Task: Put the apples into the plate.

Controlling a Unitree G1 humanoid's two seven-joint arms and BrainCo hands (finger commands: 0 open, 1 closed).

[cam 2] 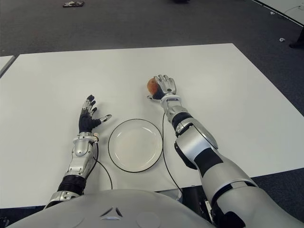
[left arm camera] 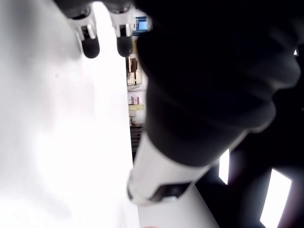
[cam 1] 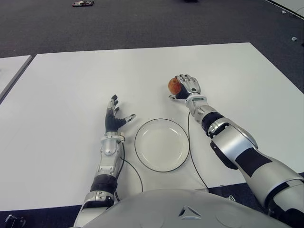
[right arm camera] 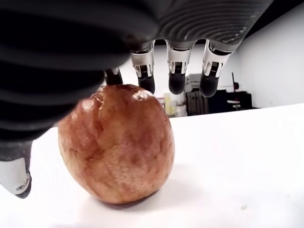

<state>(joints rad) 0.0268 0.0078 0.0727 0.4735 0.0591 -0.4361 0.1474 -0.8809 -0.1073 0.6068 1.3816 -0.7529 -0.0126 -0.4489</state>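
One apple (cam 1: pixel 174 85) in view, reddish-orange and mottled. It sits on the white table (cam 1: pixel 71 95), just at the thumb side of my right hand (cam 1: pixel 188 87), toward my left. In my right wrist view the apple (right arm camera: pixel 116 142) rests on the table with its shadow under it. It is slightly taller than wide, long axis close to upright, top pointing up toward my palm. I cannot make out a stem.

My right hand is cupped over and beside the apple. Fingers (right arm camera: pixel 176 71) hang extended past its top, tips apart from one another and not pressed on the skin; the thumb (right arm camera: pixel 16 175) shows low on the other side. Not clamped: the hand is loosely spread around the fruit, which still bears on the table. Whether the palm touches it, I cannot tell.

One plate (cam 1: pixel 141 154), white with a dark rim, round, holding nothing. It lies nearer my body than my right hand and off to that hand's left, well apart from the apple. It sits between my two forearms.

My left hand (cam 1: pixel 114 117) shows just left of the plate, fingers spread and straight, thumb out toward the plate, holding nothing. Its wrist view shows two fingertips (left arm camera: pixel 89 45) above the table surface.

Count: apples one, plates one, hands two.
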